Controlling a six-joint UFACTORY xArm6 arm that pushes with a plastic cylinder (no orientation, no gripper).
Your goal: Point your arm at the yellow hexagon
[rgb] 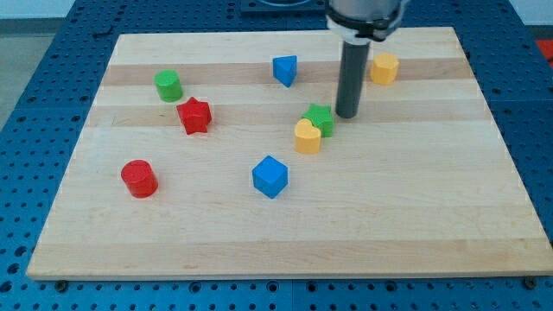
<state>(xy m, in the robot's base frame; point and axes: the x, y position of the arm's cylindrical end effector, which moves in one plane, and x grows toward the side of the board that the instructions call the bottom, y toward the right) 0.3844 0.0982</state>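
Currently my tip rests just beside the green star-shaped block, yellow hexagon block at 1 o'clock; no jaws, a bare rod.

Board was pale wood, smooth, matt, grain in stripes. Blocks looked like matt painted pieces. My rod was dark, slightly glossy.

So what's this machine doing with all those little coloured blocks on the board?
It has one arm ending in a dark rod, and it is meant to point that rod at the yellow hexagon near the view's top right. At this moment my tip rests on the wooden board just right of the green star, which touches a yellow heart. The hexagon sits up and to the right of the tip, apart from it.
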